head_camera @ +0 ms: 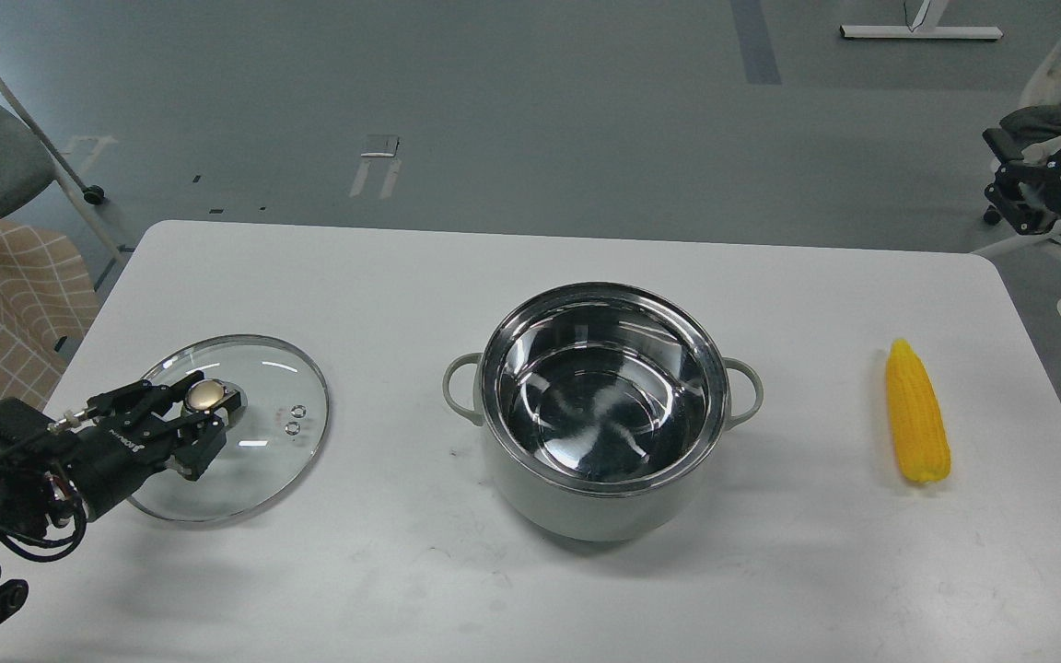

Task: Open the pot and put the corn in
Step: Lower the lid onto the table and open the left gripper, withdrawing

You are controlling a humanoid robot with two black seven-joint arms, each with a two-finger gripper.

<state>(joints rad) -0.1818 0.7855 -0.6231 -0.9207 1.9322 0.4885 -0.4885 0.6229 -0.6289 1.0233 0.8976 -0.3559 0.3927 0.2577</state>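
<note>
One claw, the left gripper [208, 414], spread around the lid [254, 433] knob, should lift clear so the corn [917, 425] reaches the open pot [602, 414]; the right gripper is open and empty, raised well above the table.

So it's a white rectangular table [586, 589] with rounded corners, a bit scuffed near the front. Three things sit on it: a round clear glass lid [259, 460] with a gold knob lying flat on the left, a round pale grey-green pot [600, 405] with a shiny steel inside in the middle, open, and a bright yellow plastic-looking corn cob [916, 412] way off right, tip pointing far.
</note>
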